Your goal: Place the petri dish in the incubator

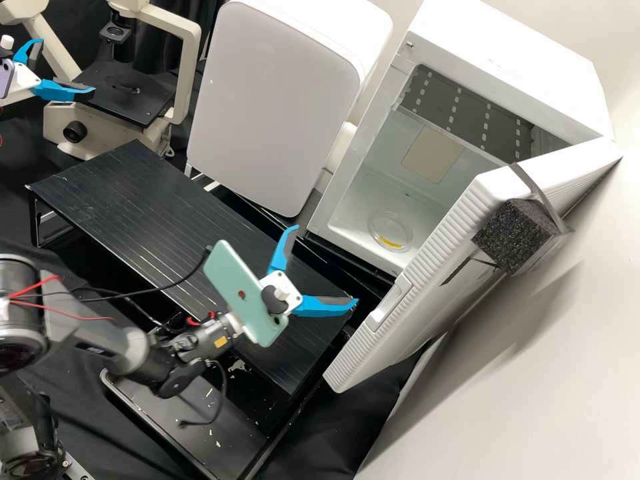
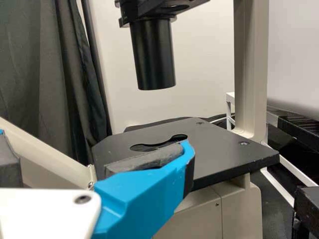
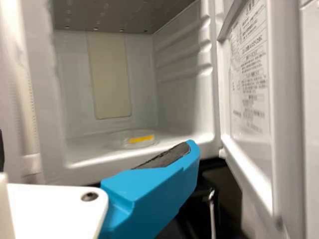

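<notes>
Right arm [image 1: 110,340] at lower left ends in the right gripper [image 1: 325,265], centre, jaws spread; upper left, the left gripper [image 1: 67,65] has spread jaws; the petri dish [image 1: 393,231] lies inside the incubator [image 1: 513,60], upper right.

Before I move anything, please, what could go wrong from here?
The right gripper is open near the open door; closing the door now might strike it. The petri dish sits on the incubator floor, so another reach inside could nudge it. The left gripper, open beside the microscope, might bump its stage.
</notes>
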Controlling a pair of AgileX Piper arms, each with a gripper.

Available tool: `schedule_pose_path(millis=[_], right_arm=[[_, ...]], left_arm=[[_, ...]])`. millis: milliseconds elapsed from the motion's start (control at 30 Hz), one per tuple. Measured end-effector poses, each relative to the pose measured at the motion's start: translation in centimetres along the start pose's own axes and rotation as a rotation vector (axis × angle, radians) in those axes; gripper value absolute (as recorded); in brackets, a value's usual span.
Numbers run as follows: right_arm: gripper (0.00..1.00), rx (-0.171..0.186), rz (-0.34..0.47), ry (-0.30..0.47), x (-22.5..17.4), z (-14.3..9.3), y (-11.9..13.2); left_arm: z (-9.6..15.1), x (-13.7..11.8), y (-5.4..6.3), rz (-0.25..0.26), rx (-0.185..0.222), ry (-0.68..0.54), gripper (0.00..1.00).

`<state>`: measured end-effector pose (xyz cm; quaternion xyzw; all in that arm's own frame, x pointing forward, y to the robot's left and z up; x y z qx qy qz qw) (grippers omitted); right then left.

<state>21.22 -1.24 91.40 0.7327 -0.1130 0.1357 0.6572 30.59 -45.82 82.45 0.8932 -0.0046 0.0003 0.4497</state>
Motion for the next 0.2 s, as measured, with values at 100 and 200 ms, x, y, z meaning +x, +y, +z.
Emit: schedule_pose_path(millis=[100, 200], right_arm=[[1.0, 0.032, -0.022, 0.006, -2.5, -0.8, -0.9], [1.0, 0.05, -0.053, 0.029, -4.7, -1.6, -2.0]], left_arm=[[0.0, 0.0, 0.0, 0.0, 0.0, 0.0, 1.0], [0.0, 0.0, 0.0, 0.0, 0.0, 0.0, 1.0]])
